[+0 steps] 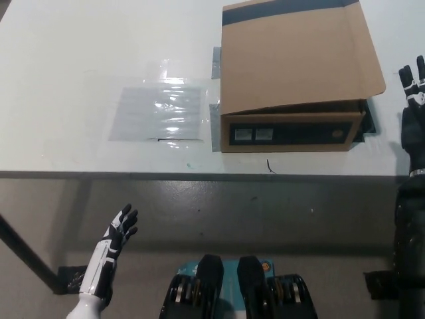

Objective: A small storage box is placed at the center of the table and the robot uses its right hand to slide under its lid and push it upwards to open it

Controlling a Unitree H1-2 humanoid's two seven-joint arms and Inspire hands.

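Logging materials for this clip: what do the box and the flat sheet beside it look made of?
Storage box: brown cardboard, matte, with a folded flap lid and cut edges. Flat sheet: probably clear plastic film, glossy, since it shows bright glare and wrinkles.

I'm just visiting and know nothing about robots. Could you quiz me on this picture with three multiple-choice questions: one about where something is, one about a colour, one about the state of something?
1. Where is the black right hand?
A. Flat on top of the box lid
B. At the right of the cardboard box, apart from it
C. Under the table

2. What colour is the box lid?
A. Brown
B. Red
C. Green

3. How is the white left hand?
A. Shut on a cup
B. Pressing on the box
C. Open, holding nothing, below the table edge

Answers:
1. B: the hand is at the picture's right edge with bare table between it and the box.
2. A: the flap is plain brown cardboard.
3. C: its fingers are spread, with nothing in them.
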